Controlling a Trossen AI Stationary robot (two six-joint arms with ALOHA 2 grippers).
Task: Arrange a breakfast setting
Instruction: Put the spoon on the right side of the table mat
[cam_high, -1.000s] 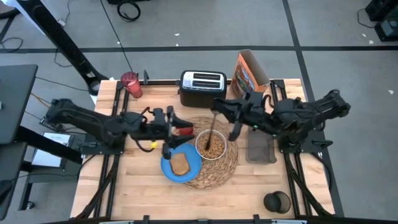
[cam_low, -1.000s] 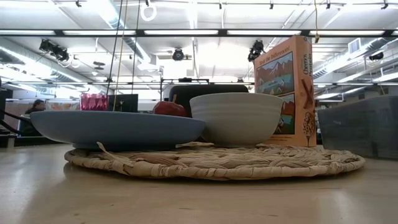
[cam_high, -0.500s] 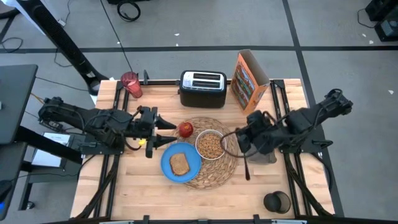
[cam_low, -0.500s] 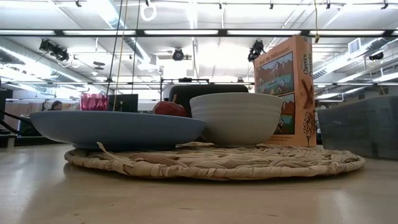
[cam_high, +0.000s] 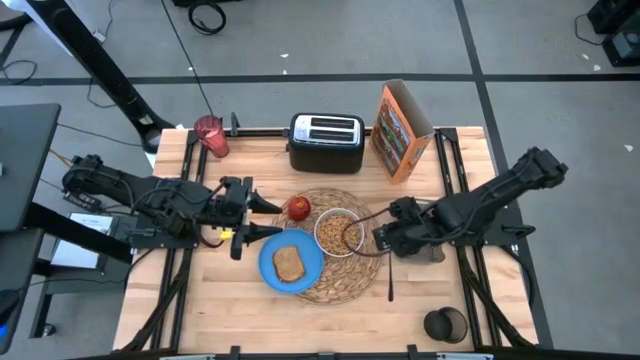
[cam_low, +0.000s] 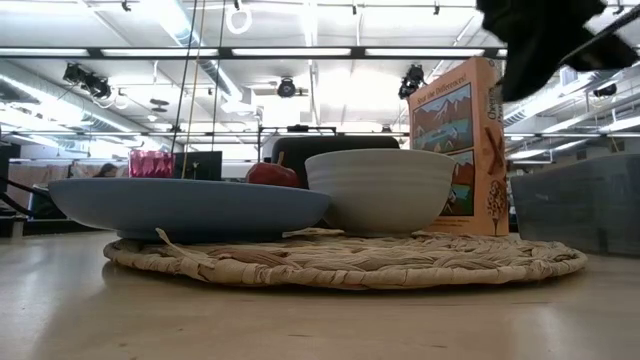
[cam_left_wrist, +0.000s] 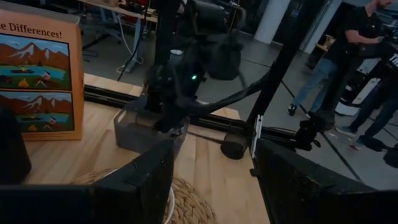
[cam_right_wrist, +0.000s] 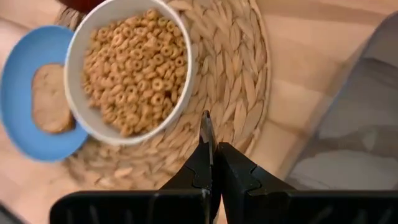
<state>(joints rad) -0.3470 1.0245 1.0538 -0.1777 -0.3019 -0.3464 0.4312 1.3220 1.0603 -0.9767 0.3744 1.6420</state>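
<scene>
The metal spoon (cam_right_wrist: 207, 134), pinched in the right gripper (cam_right_wrist: 211, 167) at the high view's centre-right beside the white bowl (cam_right_wrist: 127, 68), could slip or knock the bowl if lowered carelessly, while the left gripper (cam_high: 250, 215) waits spread apart centre-left.

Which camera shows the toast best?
The high view: the toast lies fully visible on the blue plate. The right wrist view shows most of it at the picture's edge; in the low view the plate's rim hides it; the left wrist view misses it.
</scene>
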